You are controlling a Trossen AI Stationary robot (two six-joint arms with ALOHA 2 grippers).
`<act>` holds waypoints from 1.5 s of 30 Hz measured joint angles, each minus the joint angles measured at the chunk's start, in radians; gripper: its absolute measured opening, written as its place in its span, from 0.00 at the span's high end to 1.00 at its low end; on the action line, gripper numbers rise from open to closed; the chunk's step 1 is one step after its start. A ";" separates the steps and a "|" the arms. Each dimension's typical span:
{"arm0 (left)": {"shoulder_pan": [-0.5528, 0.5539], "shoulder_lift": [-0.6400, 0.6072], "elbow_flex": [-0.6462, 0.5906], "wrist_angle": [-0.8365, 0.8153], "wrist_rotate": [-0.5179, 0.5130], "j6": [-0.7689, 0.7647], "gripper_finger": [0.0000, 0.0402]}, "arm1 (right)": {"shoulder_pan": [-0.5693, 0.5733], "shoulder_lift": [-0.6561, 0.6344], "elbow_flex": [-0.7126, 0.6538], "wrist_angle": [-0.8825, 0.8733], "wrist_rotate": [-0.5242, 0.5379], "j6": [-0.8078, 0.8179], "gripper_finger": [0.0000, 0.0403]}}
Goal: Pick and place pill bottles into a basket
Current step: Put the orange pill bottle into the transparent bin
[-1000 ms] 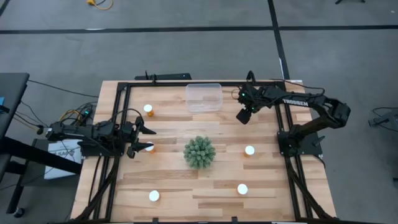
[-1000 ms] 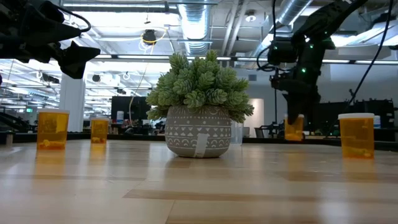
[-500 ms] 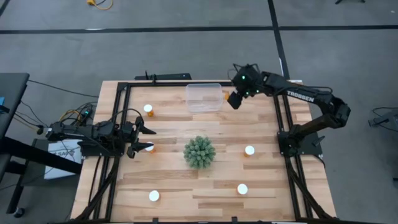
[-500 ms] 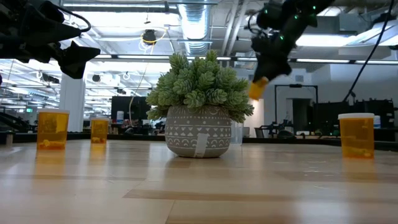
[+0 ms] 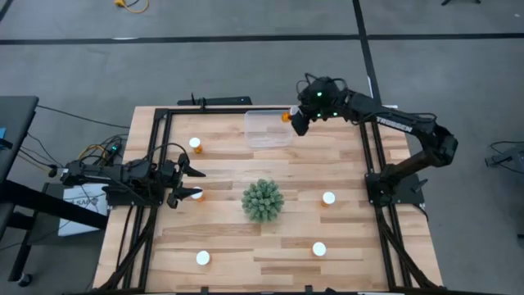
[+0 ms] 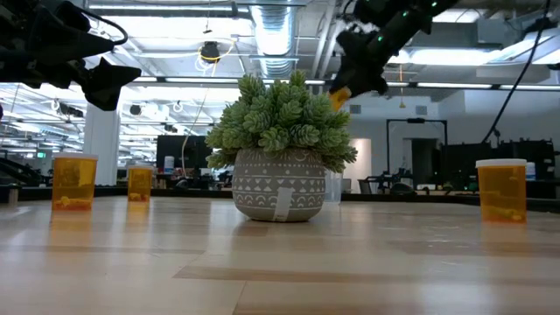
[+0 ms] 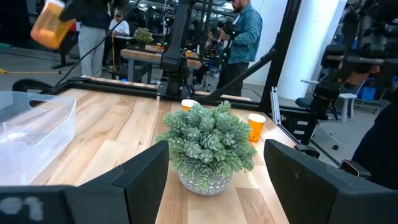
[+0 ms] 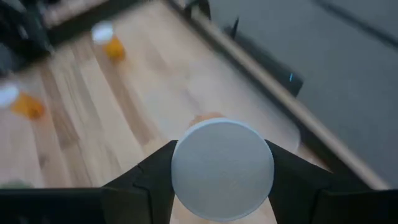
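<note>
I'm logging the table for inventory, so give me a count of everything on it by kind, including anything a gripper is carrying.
Pill bottles: 6; five standing on the table, e.g., and one carried by the right gripper at the basket's edge
Basket: 1
Plant: 1
Total: 8

- The plant [image 5: 263, 201] stands mid-tabletop, tallest thing there; open wood lies all round it
- The basket [image 5: 266, 131] sits at the far edge, open on top, with bare wood between it and the plant
- The right gripper [image 5: 296, 124], clamped on a bottle [image 5: 286, 116], hangs in the air over the basket's right rim
- The left gripper [image 5: 195, 171] hovers by the left edge with fingers apart, between two bottles [image 5: 196, 145] [image 5: 196, 195]
- Three bottles [image 5: 328, 198] [image 5: 319, 249] [image 5: 203, 258] stand well apart toward the right and near edges, with wide gaps between
</note>
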 joint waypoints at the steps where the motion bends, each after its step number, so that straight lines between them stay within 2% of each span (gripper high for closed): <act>1: 0.000 0.000 0.000 0.000 0.000 0.000 0.37 | 0.001 0.017 0.003 -0.017 -0.001 -0.003 0.53; 8: 0.000 0.000 0.000 0.000 0.000 0.000 0.37 | 0.041 0.154 0.096 -0.066 0.001 -0.048 0.52; 16: 0.000 0.000 0.000 0.000 0.000 0.000 0.37 | 0.045 0.273 0.213 -0.177 0.055 -0.130 0.52; 22: 0.000 0.000 0.000 0.000 0.000 0.000 0.37 | 0.045 0.346 0.258 -0.230 0.055 -0.174 0.52; 36: 0.000 0.000 0.000 0.000 0.000 0.000 0.37 | 0.035 0.383 0.260 -0.239 0.053 -0.205 0.52; 45: 0.000 0.000 0.000 0.000 0.000 0.000 0.37 | 0.043 0.383 0.260 -0.273 -0.001 -0.221 0.52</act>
